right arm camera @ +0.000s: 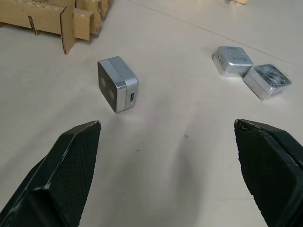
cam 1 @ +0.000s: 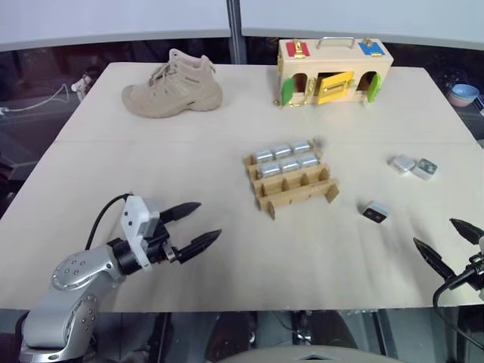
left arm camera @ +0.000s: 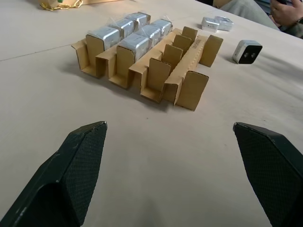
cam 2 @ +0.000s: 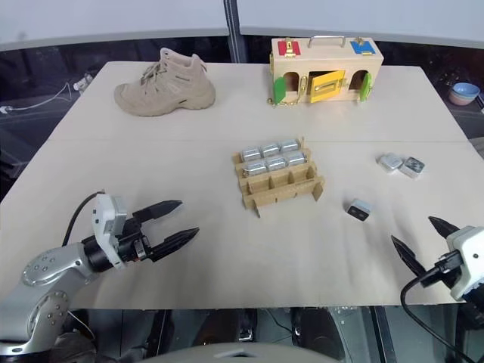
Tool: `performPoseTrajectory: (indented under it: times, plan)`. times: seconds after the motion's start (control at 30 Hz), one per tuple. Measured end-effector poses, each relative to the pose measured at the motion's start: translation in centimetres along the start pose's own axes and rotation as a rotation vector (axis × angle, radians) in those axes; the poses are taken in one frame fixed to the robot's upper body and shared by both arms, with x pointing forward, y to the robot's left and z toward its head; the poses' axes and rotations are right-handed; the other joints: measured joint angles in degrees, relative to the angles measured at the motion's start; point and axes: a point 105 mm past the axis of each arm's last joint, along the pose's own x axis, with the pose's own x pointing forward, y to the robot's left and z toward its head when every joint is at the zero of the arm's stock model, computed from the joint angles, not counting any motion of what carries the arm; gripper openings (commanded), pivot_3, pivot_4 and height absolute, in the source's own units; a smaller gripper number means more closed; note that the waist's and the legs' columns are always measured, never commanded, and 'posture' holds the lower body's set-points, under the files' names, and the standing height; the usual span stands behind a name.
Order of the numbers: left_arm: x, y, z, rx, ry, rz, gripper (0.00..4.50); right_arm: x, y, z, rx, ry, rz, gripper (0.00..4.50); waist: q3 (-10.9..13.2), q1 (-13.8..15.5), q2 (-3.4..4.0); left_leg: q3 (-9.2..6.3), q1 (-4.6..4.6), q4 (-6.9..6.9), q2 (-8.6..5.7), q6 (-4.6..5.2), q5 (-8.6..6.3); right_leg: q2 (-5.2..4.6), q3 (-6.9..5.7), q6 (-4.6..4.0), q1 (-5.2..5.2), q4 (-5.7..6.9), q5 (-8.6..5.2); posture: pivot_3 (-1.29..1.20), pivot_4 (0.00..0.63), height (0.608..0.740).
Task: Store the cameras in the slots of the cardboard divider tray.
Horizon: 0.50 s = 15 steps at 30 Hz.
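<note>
Cameras [cam 1: 286, 158] fill six tray [cam 1: 295, 193] slots; both claws, left [cam 1: 191, 225] and right [cam 1: 446, 242], hover spread wide, empty.

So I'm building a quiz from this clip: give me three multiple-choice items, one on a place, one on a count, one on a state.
1. Where does the nearest loose camera lie?
A. right of the cardboard divider tray
B. beside the boot
C. inside the tray

2. How many cameras lie outside the tray?
A. one
B. three
C. five

3. How is the right gripper?
A. shut on a camera
B. open, holding nothing
C. shut, holding nothing

Answers: 1 A, it sits on the table right of the tray. 2 B, one alone plus the pair of cameras. 3 B, its fingers stand wide apart.
</note>
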Motion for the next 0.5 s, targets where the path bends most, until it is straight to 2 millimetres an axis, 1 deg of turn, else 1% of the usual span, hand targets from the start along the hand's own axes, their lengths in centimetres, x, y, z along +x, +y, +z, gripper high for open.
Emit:
performPoseTrajectory:
  times: [0.07, 0.1, 0.17, 0.23, 0.3, 0.4, 0.43, 0.5]
  plan:
    - [0.1, 0.0, 0.1, -0.007, -0.007, -0.003, 4.44, 0.1, -0.1, 0.2, 0.0, -0.006, 0.003, 4.47, 0.0, 0.0, 0.0, 0.0, 0.0, 0.0, 0.0, 0.0, 0.0, 0.0, 0.0, 0.0, 0.0, 0.0, 0.0, 0.0, 0.15, 0.74]
    - [0.3, 0.3, 0.6, -0.015, -0.032, -0.01, 4.44, 0.4, -0.2, 0.2, -0.003, 0.014, 0.019, 4.47, 0.0, 0.0, 0.03, 0.02, 0.0, 0.01, 0.0, 0.0, 0.0, -0.01, 0.01, 0.0, 0.01, 0.01, 0.0, 0.0, 0.15, 0.74]
    - [1.0, 1.3, 2.8, -0.001, -0.113, -0.031, 4.44, 1.5, -1.0, 1.7, -0.071, 0.044, 0.053, 4.47, 0.1, 0.0, 0.04, 0.05, 0.0, 0.12, -0.01, 0.01, 0.02, -0.02, 0.01, 0.0, 0.01, 0.03, 0.02, 0.0, 0.15, 0.74]
    - [1.2, 1.3, 4.7, 0.031, -0.168, -0.076, 4.44, 2.3, -1.2, 3.4, -0.127, 0.047, 0.074, 4.47, 0.0, 0.0, -0.03, 0.05, 0.07, 0.11, -0.01, 0.0, 0.02, 0.03, 0.02, 0.0, 0.06, 0.06, 0.01, 0.0, 0.15, 0.74]
    - [1.1, 0.5, 5.6, 0.033, -0.178, -0.184, 4.44, 3.2, -0.7, 3.9, -0.12, 0.088, 0.155, 4.47, 0.0, -0.2, -0.04, 0.05, 0.06, 0.02, 0.01, -0.01, 0.02, 0.08, 0.02, 0.0, 0.03, 0.04, 0.02, 0.0, 0.15, 0.74]
    - [0.6, -0.9, 5.8, 0.04, -0.143, -0.316, 4.44, 4.4, -0.3, 4.1, -0.095, 0.118, 0.23, 4.47, 0.0, -0.2, -0.02, 0.09, 0.0, 0.01, 0.03, -0.02, 0.02, 0.16, 0.07, 0.09, -0.01, 0.0, 0.13, 0.0, 0.15, 0.74]
    - [0.4, -1.8, 6.0, 0.056, -0.118, -0.395, 4.44, 5.1, -0.3, 3.9, -0.086, 0.146, 0.263, 4.47, 0.0, -0.1, -0.02, 0.09, -0.03, 0.01, 0.02, -0.03, 0.02, 0.16, 0.07, 0.07, -0.03, -0.05, 0.15, 0.0, 0.15, 0.74]
    - [0.2, -2.4, 6.0, 0.074, -0.095, -0.451, 4.44, 5.7, -0.3, 3.7, -0.078, 0.172, 0.29, 4.47, 0.0, -0.1, -0.01, 0.09, -0.06, -0.01, 0.01, -0.03, 0.02, 0.16, 0.07, 0.07, -0.02, -0.11, 0.15, 0.0, 0.15, 0.74]
